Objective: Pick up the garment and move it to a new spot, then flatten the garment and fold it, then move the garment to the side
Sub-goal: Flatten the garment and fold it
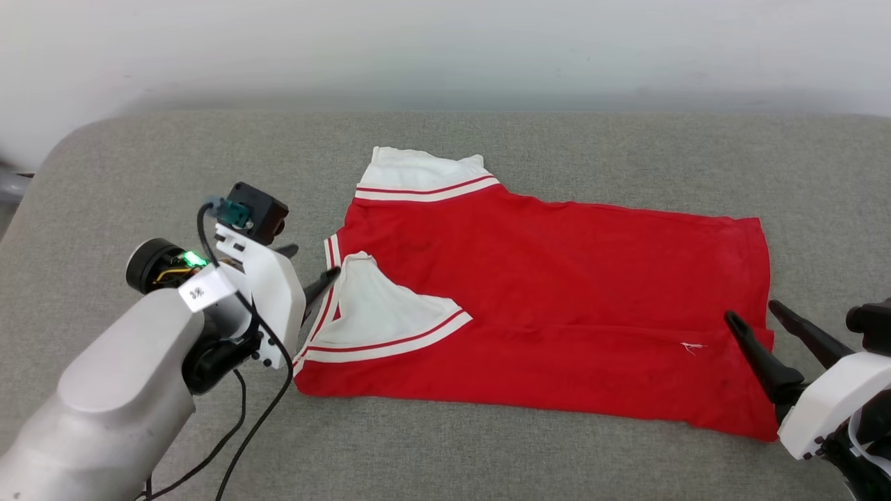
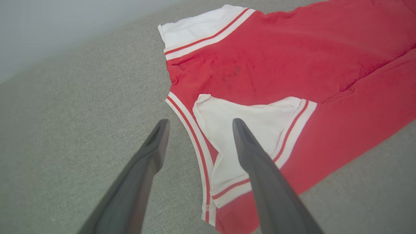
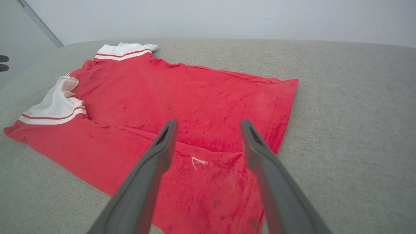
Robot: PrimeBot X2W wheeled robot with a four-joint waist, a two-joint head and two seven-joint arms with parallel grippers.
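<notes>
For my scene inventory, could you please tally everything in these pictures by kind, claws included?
red jersey T-shirt: 1
claws: 2, the left claw and the right claw, both open
grey upholstered surface: 1
Total: 4

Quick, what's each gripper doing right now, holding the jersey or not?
Left gripper: open, holding nothing, at the sleeve end of the red jersey.
Right gripper: open, holding nothing, at the jersey's hem end.
</notes>
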